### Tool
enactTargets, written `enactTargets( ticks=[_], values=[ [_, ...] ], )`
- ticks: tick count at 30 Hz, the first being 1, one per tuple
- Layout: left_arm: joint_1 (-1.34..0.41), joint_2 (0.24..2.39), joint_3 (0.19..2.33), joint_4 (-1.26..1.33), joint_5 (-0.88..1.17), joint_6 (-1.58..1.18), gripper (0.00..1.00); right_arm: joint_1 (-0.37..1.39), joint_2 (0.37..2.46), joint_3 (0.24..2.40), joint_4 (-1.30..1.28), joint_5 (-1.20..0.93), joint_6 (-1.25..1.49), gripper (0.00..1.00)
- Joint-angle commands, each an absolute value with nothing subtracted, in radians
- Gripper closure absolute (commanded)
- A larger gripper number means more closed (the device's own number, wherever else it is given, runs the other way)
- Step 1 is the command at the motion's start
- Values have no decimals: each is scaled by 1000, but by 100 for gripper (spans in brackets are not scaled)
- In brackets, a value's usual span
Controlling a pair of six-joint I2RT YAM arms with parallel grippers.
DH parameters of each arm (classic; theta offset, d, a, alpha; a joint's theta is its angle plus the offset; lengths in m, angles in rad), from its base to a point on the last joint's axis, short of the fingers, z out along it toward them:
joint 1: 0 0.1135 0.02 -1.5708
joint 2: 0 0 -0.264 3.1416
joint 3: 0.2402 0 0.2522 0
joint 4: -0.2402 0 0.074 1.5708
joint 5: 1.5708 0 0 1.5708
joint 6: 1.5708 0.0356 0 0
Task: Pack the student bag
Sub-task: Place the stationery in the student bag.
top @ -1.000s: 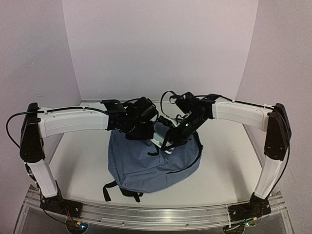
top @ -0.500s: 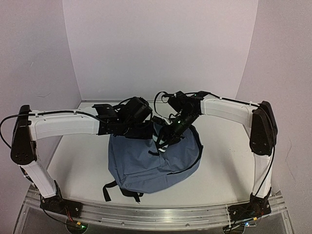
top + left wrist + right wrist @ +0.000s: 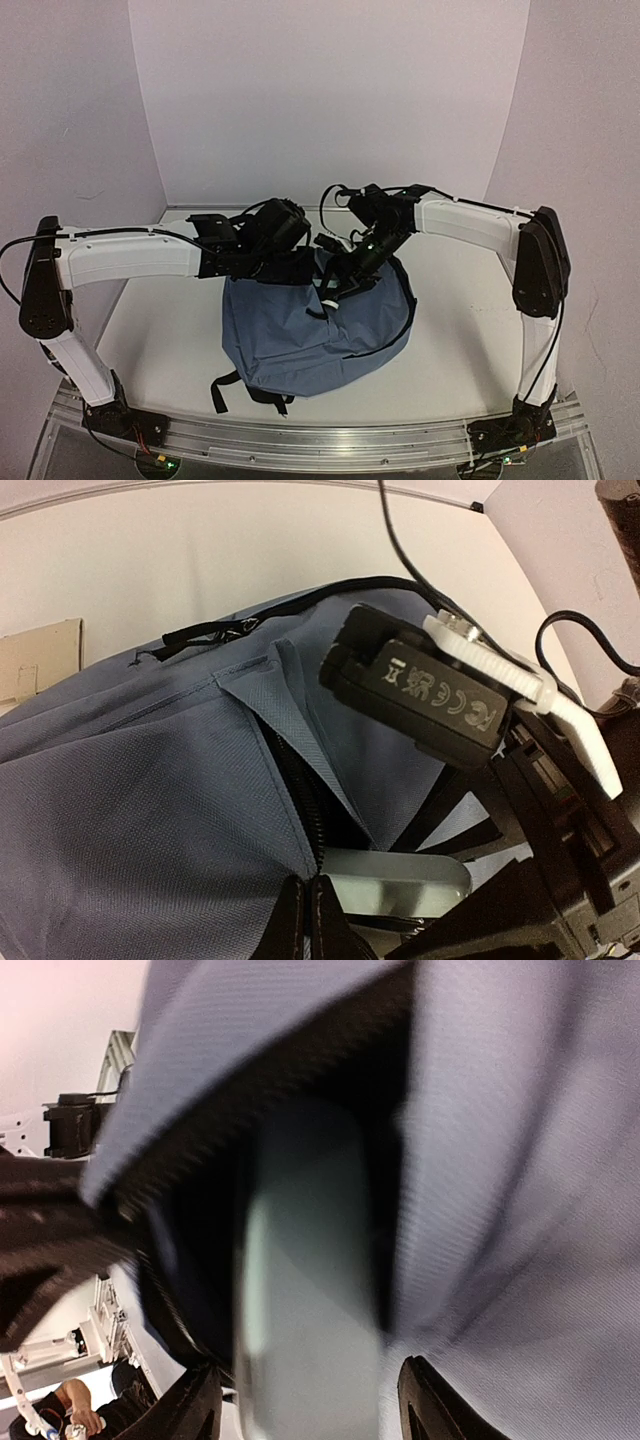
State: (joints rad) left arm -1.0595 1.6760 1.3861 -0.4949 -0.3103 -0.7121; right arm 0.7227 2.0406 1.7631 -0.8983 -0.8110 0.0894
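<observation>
The slate-blue student bag (image 3: 300,335) lies in the middle of the table with its zippered opening at the far end. My left gripper (image 3: 292,272) is shut on the fabric edge of that opening next to the zipper (image 3: 300,810) and holds it up; its pinched fingertips show in the left wrist view (image 3: 305,925). My right gripper (image 3: 340,285) has opened around a pale flat case with a rounded end (image 3: 310,1300), one finger on either side. The case points into the dark opening and also shows in the left wrist view (image 3: 395,880). The bag's inside is hidden.
Black straps (image 3: 240,390) trail from the bag's near end toward the table's front edge. A tan cardboard-like flat thing (image 3: 40,660) lies on the table beside the bag. Walls close the table at the back and on both sides.
Both arms have shifted left. The pale case has gone deeper into the opening, with less of it showing. The left gripper still holds the bag's edge.
</observation>
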Motion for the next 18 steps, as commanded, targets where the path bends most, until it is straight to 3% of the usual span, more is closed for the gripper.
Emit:
enactTargets(
  ticks=[1, 7, 18],
  values=[
    [-1077, 1616, 1397, -423, -301, -723, 100, 701, 1944, 1732, -892, -748, 62, 39],
    [-1077, 1622, 1400, -423, -296, -722, 100, 677, 1892, 1705, -893, -722, 27, 36],
    [-1077, 1635, 1411, -421, -295, -723, 100, 690, 1940, 1695, -890, -826, 38, 65]
  ],
)
